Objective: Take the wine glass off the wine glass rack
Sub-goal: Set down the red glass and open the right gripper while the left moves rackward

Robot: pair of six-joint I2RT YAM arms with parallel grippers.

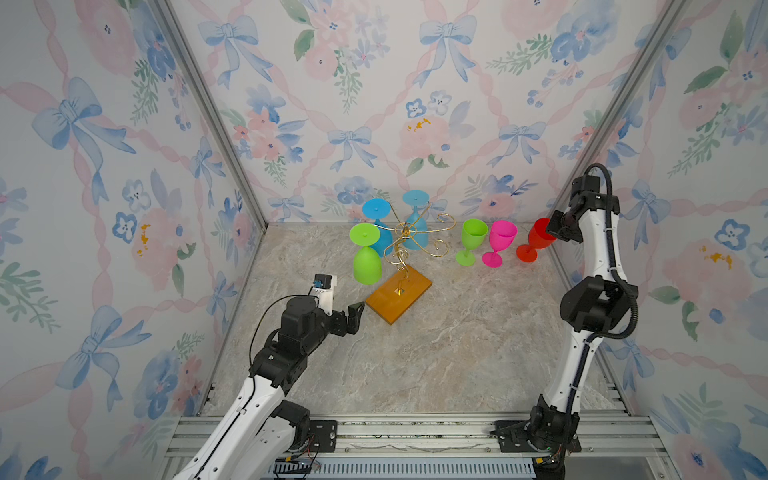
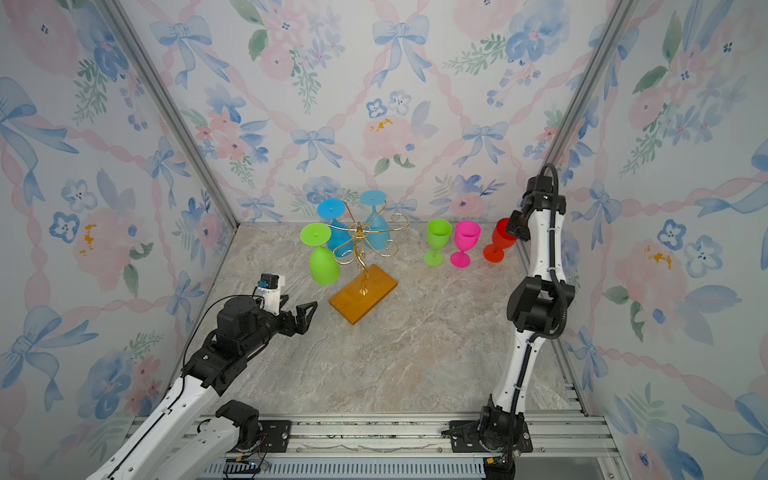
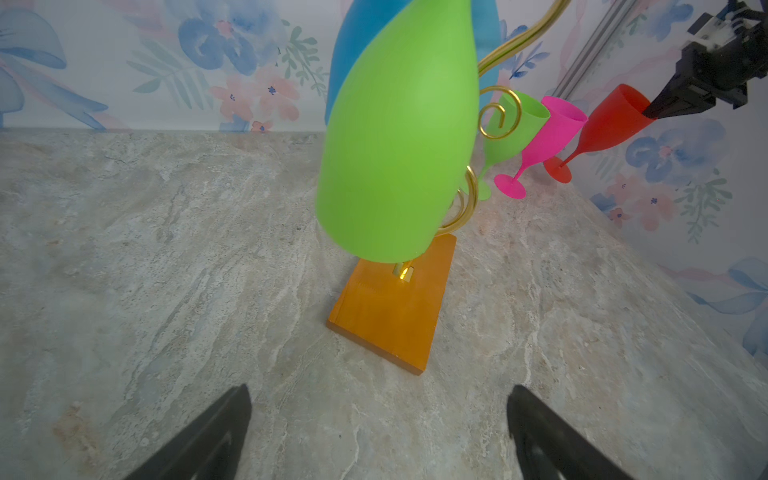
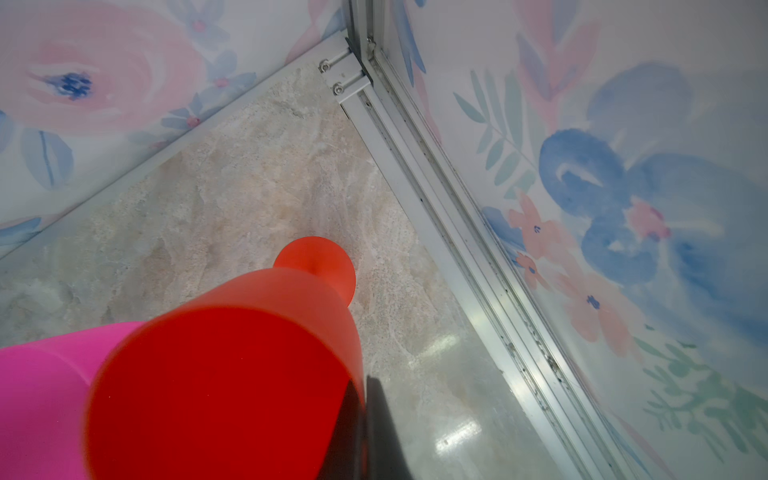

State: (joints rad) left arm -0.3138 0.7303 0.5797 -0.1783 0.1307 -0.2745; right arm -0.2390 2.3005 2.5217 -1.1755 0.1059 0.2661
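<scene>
The green glass [image 1: 366, 266] hangs bowl-down from the rack [image 1: 399, 300]. It looks like light, slick plastic, so take its bowl. The left gripper [image 3: 379, 392] gapes beside the rack's base; the right gripper [image 3: 650, 111] pinches the red glass [image 1: 539, 236] by its rim.

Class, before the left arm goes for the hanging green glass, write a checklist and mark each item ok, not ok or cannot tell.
1. Left gripper open: ok.
2. Hanging green glass seated on the wine glass rack: ok.
3. Way to that glass unobstructed: ok.
4. Right gripper, shut on the red glass rim, away from the rack: ok.
5. Red glass foot resting flat: cannot tell.
</scene>
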